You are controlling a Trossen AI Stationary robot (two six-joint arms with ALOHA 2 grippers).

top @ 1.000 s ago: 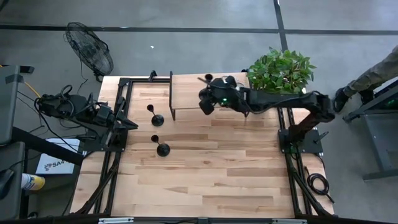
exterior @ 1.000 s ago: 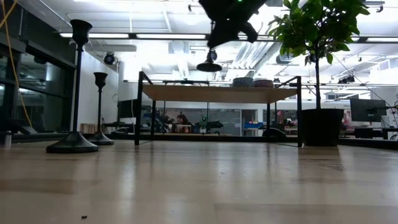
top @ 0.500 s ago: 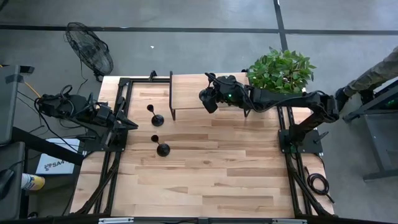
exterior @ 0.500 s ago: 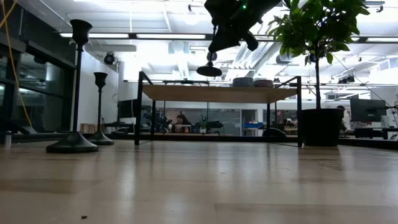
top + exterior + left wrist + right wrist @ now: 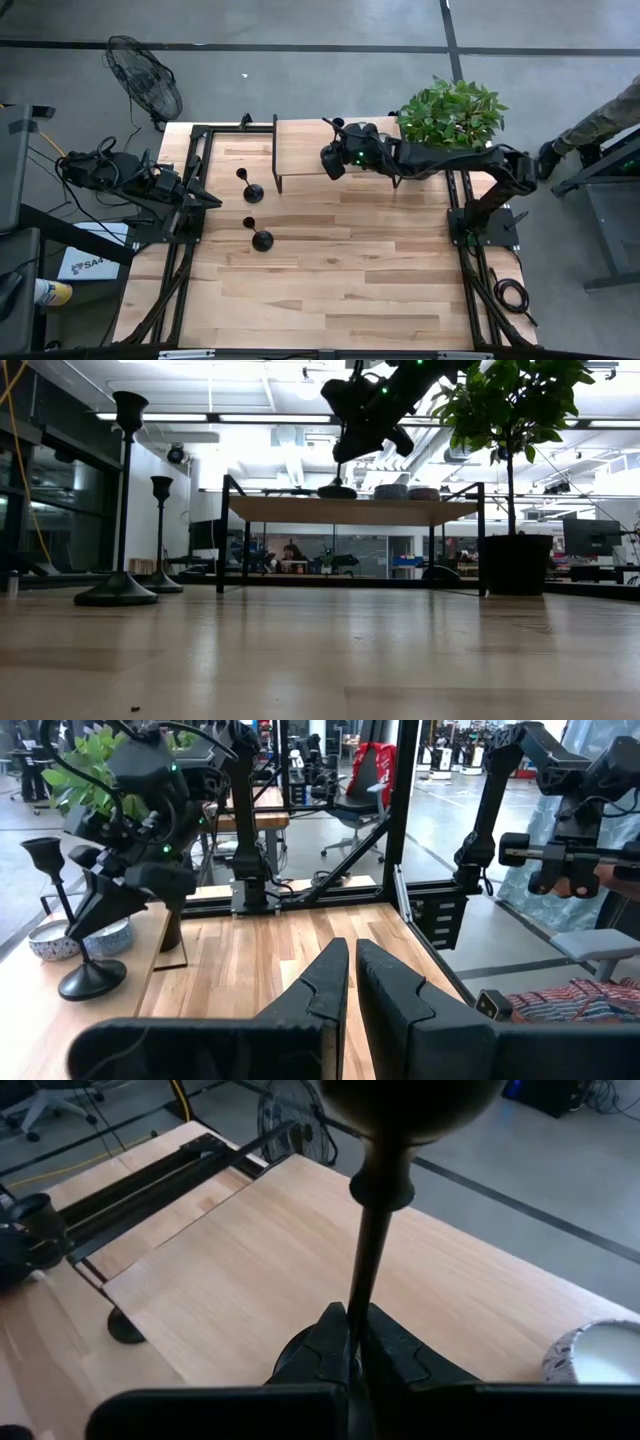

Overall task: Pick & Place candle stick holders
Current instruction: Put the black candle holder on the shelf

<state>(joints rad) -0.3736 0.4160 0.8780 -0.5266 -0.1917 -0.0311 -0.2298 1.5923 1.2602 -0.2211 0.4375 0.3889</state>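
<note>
The jaws of the right gripper [image 5: 352, 1342] are closed on the thin stem of a candle stick holder [image 5: 372, 1250]. The right wrist view shows the stem running from between the dark fingers [image 5: 325, 1342] to the cup top, above the raised shelf [image 5: 310, 150]. The low view adds what this view cannot: the base [image 5: 337, 490] sits at the top of the shelf [image 5: 350, 510], though I cannot tell whether it touches. From above, the right gripper [image 5: 335, 158] hangs over the right half of the shelf, beside the plant [image 5: 452, 112].

The left gripper [image 5: 350, 975] waits at the left edge of the desk [image 5: 330, 290], its jaws almost together and holding nothing.

The two other candle stick holders stand upright on the desk, left of the shelf: the far one [image 5: 250, 186] near the shelf's leg, the near one [image 5: 259, 234] closer to the front. In the low view they are tall one [image 5: 122, 500] and shorter one [image 5: 161, 535].

The cup top of the held holder shows at the top of the right wrist view. A white bowl [image 5: 600, 1352] is cut off at the edge of the wrist picture. The front part of the desk is wide open wood.
</note>
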